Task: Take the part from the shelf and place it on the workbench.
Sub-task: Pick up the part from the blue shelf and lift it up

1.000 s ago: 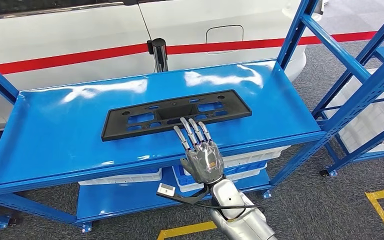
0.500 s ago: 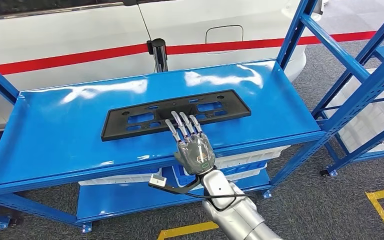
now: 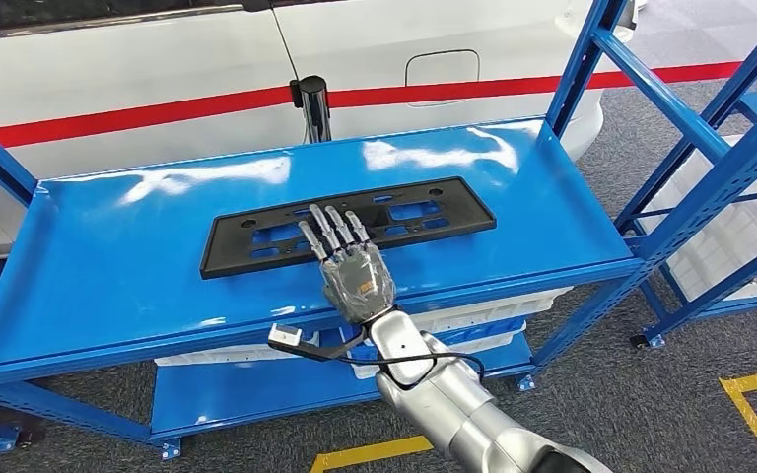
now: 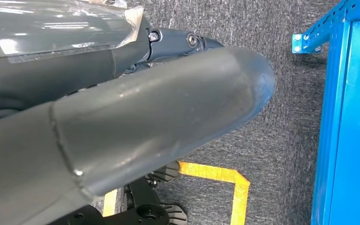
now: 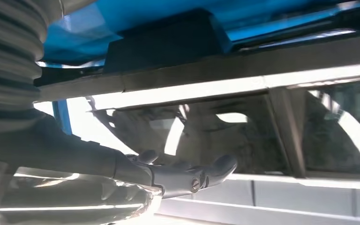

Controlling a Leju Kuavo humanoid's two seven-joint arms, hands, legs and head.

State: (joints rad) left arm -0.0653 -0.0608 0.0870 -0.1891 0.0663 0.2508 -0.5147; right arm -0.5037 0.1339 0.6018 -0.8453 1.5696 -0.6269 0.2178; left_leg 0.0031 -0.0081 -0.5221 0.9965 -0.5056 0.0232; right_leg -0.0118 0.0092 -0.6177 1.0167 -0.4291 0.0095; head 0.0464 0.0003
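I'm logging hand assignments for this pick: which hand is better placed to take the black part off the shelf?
Right. The right hand is over the black part on the blue shelf, fingers spread across its near edge. The left hand hangs down by the floor.

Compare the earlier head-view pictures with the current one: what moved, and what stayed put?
The right hand moved forward and toward the robot's left, its outstretched fingers now reaching over the near edge of the black part. Nothing has been gripped or lifted. The part lies where it was on the blue shelf, and the white car behind is unchanged.
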